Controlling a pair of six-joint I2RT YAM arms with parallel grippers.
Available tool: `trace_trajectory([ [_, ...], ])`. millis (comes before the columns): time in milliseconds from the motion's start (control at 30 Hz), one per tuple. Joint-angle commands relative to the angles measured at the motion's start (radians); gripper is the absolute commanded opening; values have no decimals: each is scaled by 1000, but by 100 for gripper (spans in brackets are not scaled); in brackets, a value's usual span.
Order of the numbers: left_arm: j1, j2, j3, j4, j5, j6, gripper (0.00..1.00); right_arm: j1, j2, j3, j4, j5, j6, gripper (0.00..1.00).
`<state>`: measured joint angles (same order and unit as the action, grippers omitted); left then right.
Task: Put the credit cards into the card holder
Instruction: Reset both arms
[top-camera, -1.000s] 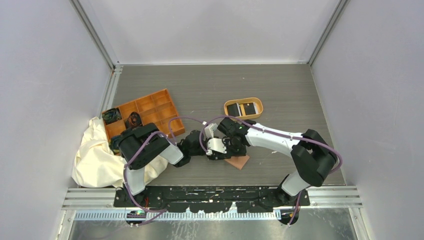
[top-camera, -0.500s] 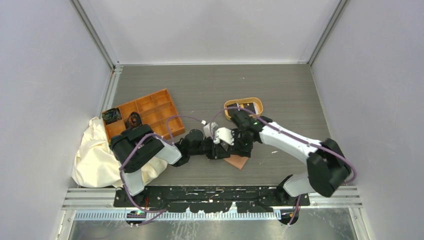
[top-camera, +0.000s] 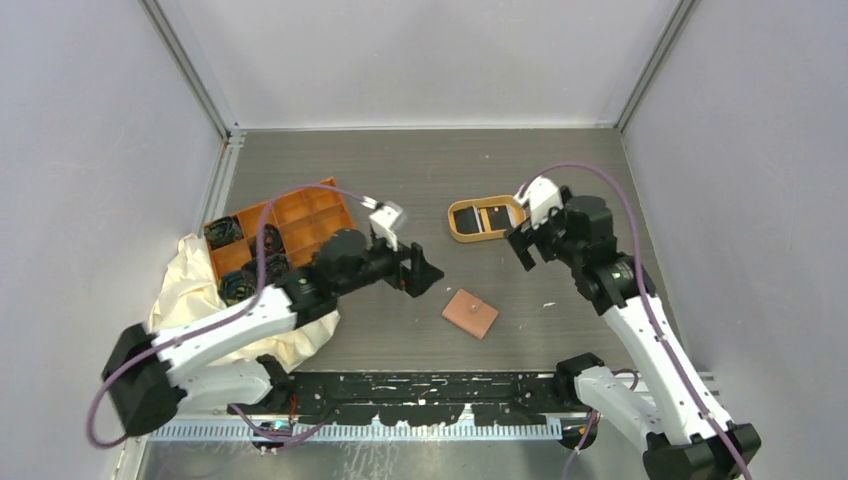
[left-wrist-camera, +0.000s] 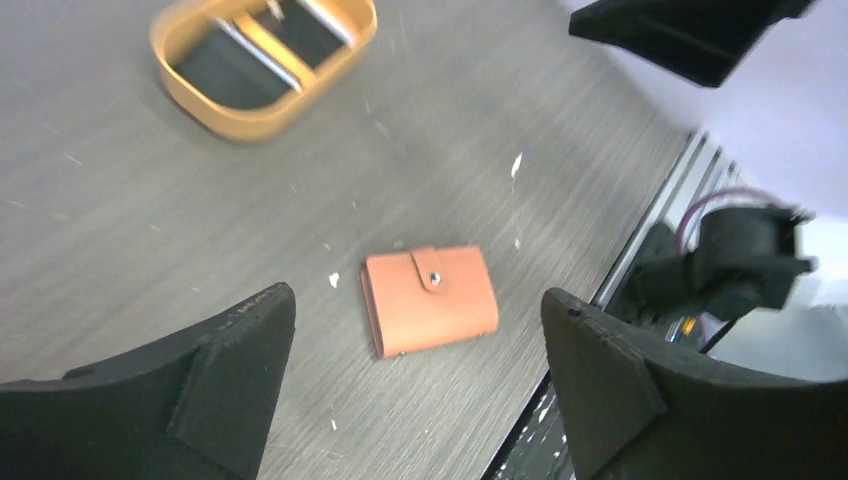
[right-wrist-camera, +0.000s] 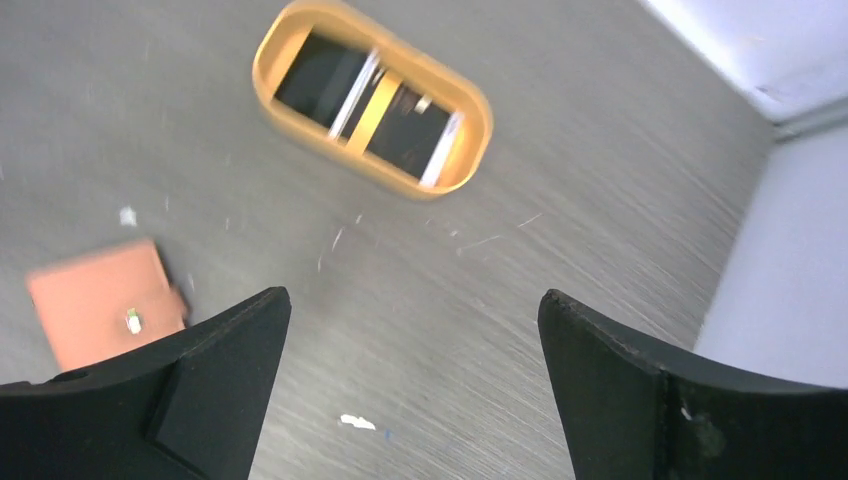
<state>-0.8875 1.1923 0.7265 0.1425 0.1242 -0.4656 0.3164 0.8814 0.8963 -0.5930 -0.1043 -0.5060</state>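
Observation:
The card holder (top-camera: 470, 313) lies folded shut on the table, snap tab fastened, with nothing touching it; the left wrist view shows it (left-wrist-camera: 430, 298) below and between my fingers. The credit cards (top-camera: 467, 219) lie black in the oval tan tray (top-camera: 486, 237), also in the right wrist view (right-wrist-camera: 410, 115). My left gripper (top-camera: 416, 273) hovers open, up and left of the card holder. My right gripper (top-camera: 523, 244) hangs open just right of the tray. Both grippers (left-wrist-camera: 416, 295) (right-wrist-camera: 413, 295) hold nothing.
An orange compartment tray (top-camera: 290, 222) with small dark items sits at the left, partly over a cream cloth (top-camera: 195, 315). The black rail (top-camera: 430, 385) runs along the near edge. Grey walls close in the table on three sides.
Both grippers opened and drew away from the card holder, which stays shut on the table. The left arm swung up and left; the right arm rose to beside the oval tray.

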Motion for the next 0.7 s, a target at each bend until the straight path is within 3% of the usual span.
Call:
trace_trajectory([
  [0,30,-260,59,-247,-181,132,99,-21,-32,178,81,131,347,100],
  [167,93,-424,159,-419,-157,113,100,-39,-25,361,-31,-93,459,99],
  [333,98,-444,294,-619,-148,132,100,-40,-21,502,-67,-2,697,100],
  [667,98,-517,309,-757,-162,169,100,-61,-25,554,-120,-74,723,100],
])
